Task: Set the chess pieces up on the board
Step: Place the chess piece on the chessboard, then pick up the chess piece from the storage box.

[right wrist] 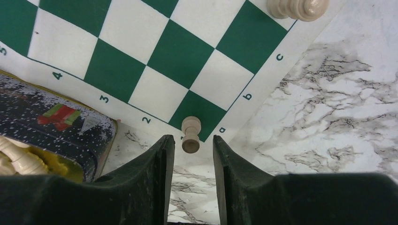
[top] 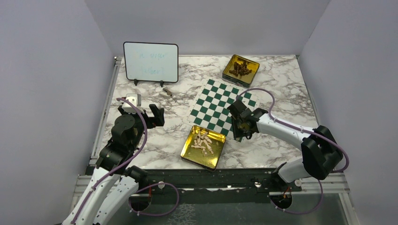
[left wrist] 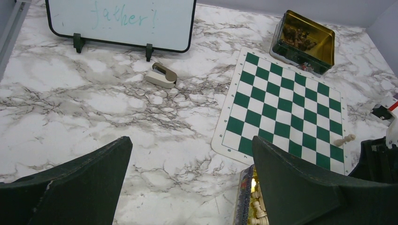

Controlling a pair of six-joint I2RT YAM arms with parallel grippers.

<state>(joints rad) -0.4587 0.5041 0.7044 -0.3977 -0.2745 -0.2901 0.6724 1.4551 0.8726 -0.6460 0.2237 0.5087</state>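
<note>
The green-and-white board (top: 220,105) lies on the marble right of centre. In the right wrist view a cream rook (right wrist: 190,134) stands upright on the board's (right wrist: 141,42) corner square by the letter a. My right gripper (right wrist: 190,140) is open around it, with a gap on each side of the piece. Another cream piece (right wrist: 297,8) stands upright near the board's edge, and it also shows as a piece (left wrist: 344,139) in the left wrist view. More chess pieces (top: 202,142) sit in a gold tin (top: 187,154). My left gripper (top: 145,112) hangs open and empty over bare marble.
A black-framed whiteboard (top: 150,62) stands at the back left, with a small beige stapler-like object (top: 165,93) in front of it. A second gold tin (top: 241,69) holding dark pieces sits beyond the board's far corner. Grey walls enclose the table on three sides.
</note>
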